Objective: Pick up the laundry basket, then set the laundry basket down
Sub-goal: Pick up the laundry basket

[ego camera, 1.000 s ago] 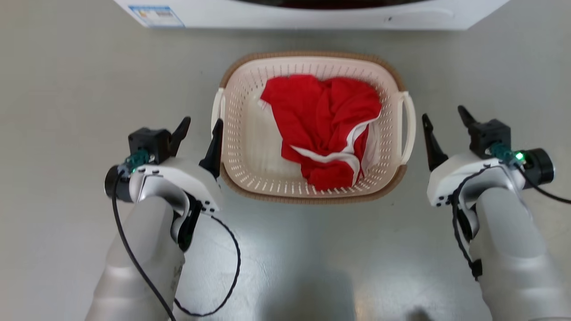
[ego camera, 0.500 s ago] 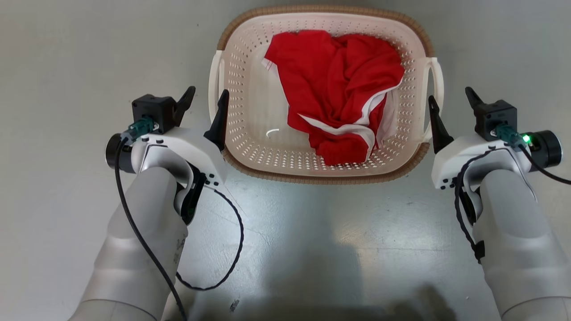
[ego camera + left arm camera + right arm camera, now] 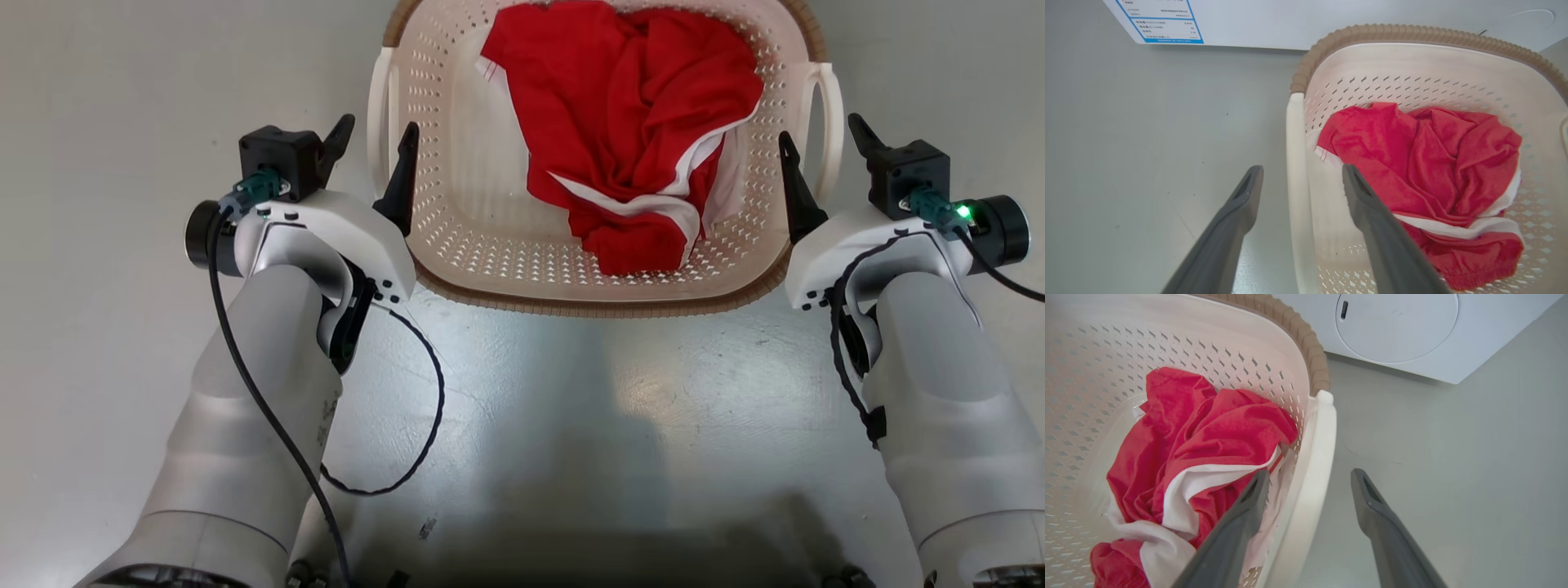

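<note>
Two grippers, both w/ jaws spread wide, nothing pinched. The small cream-white perforated plastic laundry basket [image 3: 457, 212] w/ brown woven-look rim sits on the glossy grey floor [image 3: 571, 425], between the arms and just in front of the white washing machine [image 3: 1331, 14].

Risks, L to R:
- left gripper [image 3: 379, 126] straddles the white loop left handle [image 3: 1295, 183], one dark finger outside the basket and one inside. Smooth fingers on a thin smooth loop, so it will prob. slip if the close lands near the tips.
- Black cable [image 3: 439, 392] hangs in a loose loop below the left wrist. It could catch the rim during the lift.
- Crumpled red garment [image 3: 629, 122] w/ white trim lies more toward the right. The load looks off-centre, so the basket may tilt if the sides don't rise together.
- right gripper [image 3: 818, 129] straddles the white loop right handle [image 3: 1312, 477], and its inner finger [image 3: 1245, 514] is right by the cloth. Closing could trap fabric against the handle and weaken the hold.

Hard to make out:
- Whether any finger touches a handle: cannot tell, either side.
- Far rim of the basket is cut off at the top of the head view.
- Basket bottom under the garment is hidden.
- Blue-edged label [image 3: 1159, 20] on the machine: text too small to read.
</note>
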Controlling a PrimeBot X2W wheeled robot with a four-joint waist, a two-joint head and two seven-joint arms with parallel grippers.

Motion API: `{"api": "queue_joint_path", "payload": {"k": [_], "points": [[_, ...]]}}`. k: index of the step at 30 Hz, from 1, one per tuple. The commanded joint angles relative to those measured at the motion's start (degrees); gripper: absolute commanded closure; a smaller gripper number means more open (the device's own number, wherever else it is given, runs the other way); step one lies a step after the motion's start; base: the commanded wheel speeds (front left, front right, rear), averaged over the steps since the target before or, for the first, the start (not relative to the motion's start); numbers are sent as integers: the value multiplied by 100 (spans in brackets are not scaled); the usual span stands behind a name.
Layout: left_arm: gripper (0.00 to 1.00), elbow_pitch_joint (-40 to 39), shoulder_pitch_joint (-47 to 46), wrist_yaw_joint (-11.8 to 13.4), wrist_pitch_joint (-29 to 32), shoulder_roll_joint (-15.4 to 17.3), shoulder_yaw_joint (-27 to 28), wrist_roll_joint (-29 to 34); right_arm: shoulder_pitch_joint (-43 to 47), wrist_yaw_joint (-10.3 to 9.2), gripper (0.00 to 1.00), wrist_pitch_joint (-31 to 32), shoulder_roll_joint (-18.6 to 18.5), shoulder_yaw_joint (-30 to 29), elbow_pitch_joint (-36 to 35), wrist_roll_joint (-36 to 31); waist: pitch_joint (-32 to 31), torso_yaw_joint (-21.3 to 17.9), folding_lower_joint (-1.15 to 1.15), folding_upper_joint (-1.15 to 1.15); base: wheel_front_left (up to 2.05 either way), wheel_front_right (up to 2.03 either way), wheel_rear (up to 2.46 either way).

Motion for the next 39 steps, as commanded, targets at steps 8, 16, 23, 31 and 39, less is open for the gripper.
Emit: {"api": "queue_joint_path", "payload": {"k": [8, 16, 23, 31, 39], "points": [[0, 107, -118, 54, -35, 139, 121, 108, -1, 35, 0, -97, 73, 257, 37, 201, 194, 33, 0, 0, 0, 0, 0], [0, 310, -193, 86, -35, 126, 117, 131, -73, 35, 0, -145, 73, 402, 142, 378, 268, 20, 0, 0, 0, 0, 0], [0, 414, -210, 91, -35, 123, 117, 172, -88, 35, 0, -191, 73, 488, 250, 483, 271, 0, 0, 0, 0, 0, 0], [0, 470, -202, 81, -35, 125, 107, 226, -83, 35, 0, -232, 73, 518, 332, 526, 252, -15, 0, 0, 0, 0, 0], [0, 503, -225, 63, -35, 137, 78, 278, -110, 35, 0, -262, 73, 549, 362, 555, 267, -48, 0, 0, 0, 0, 0]]}}
